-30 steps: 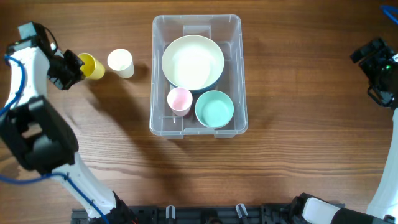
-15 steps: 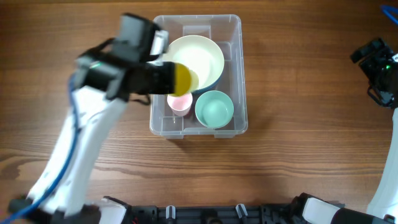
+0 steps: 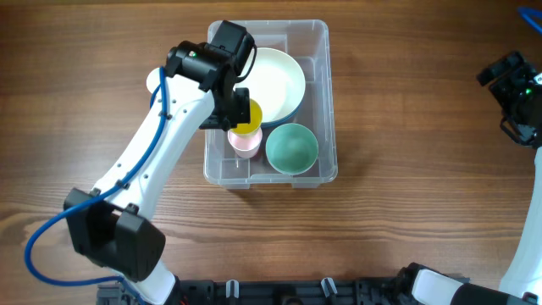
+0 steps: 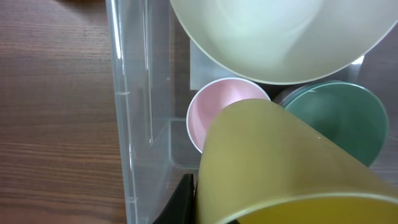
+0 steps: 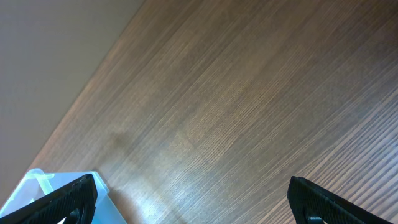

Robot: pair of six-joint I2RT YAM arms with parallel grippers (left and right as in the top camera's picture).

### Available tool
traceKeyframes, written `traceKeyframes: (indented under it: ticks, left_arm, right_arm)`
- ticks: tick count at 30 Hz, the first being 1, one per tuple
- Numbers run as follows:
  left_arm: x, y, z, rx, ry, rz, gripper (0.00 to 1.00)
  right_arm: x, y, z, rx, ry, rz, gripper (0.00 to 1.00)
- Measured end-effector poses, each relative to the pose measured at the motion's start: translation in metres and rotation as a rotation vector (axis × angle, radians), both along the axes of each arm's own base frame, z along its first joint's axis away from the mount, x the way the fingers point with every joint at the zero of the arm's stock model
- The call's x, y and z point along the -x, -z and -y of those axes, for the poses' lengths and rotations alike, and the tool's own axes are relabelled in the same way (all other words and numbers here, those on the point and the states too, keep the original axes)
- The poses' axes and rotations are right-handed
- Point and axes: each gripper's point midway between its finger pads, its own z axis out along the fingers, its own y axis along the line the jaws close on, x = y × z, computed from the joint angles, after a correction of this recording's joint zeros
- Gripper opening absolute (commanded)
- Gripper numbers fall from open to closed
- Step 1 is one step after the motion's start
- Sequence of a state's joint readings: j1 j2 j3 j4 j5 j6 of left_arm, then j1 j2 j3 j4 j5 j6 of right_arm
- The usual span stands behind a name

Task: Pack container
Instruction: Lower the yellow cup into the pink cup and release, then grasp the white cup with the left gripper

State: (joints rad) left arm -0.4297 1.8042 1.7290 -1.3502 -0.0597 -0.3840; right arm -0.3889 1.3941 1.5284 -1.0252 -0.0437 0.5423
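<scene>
The clear plastic container (image 3: 327, 102) stands at the table's centre. It holds a large cream bowl (image 3: 279, 76), a teal bowl (image 3: 292, 146) and a pink cup (image 3: 246, 144). My left gripper (image 3: 237, 108) is shut on a yellow cup (image 3: 247, 114) and holds it tilted inside the container, just above the pink cup. In the left wrist view the yellow cup (image 4: 280, 168) fills the foreground over the pink cup (image 4: 214, 112), next to the container wall (image 4: 130, 93). My right gripper (image 3: 515, 93) is open and empty at the far right.
A white cup (image 3: 153, 80) stands left of the container, mostly hidden behind my left arm. In the right wrist view only bare wooden table (image 5: 236, 106) and a corner of the container (image 5: 37, 180) show between the open fingers (image 5: 193, 205).
My left gripper picked up the yellow cup at the far left and swung it right into the container, lowering it over the pink cup. The right arm has not moved.
</scene>
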Motion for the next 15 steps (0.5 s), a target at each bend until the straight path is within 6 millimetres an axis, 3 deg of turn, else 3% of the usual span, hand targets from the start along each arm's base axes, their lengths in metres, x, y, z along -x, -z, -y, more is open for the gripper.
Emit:
traceKeyframes:
  ticks: [2,3,6,9,11,12,13,15]
  left_arm:
    - [-0.001,0.009,0.001,-0.010,-0.008,-0.024,0.34]
    - [-0.001,0.011,0.001,-0.012,-0.009,-0.028,0.47]
    - [-0.003,0.008,-0.005,-0.010,-0.030,-0.020,0.54]
    - [-0.011,-0.014,-0.033,0.015,-0.110,0.040,0.67]
    - [-0.018,-0.043,-0.071,0.036,-0.216,0.132,0.67]
    - [-0.024,-0.062,-0.114,0.033,-0.331,0.202,0.65]
    - [-0.027,-0.069,-0.149,0.018,-0.425,0.234,0.62]
    - [-0.033,-0.063,-0.188,0.031,-0.504,0.226,0.60]
  right_arm:
    - [0.000,0.000,0.000,0.000,0.000,0.000,1.00]
    - [0.000,0.000,0.000,0.000,0.000,0.000,1.00]
    - [0.000,0.000,0.000,0.000,0.000,0.000,1.00]
    - [0.000,0.000,0.000,0.000,0.000,0.000,1.00]
    - [0.000,0.000,0.000,0.000,0.000,0.000,1.00]
    - [0.000,0.000,0.000,0.000,0.000,0.000,1.00]
    - [0.000,0.000,0.000,0.000,0.000,0.000,1.00]
    - [0.000,0.000,0.000,0.000,0.000,0.000,1.00]
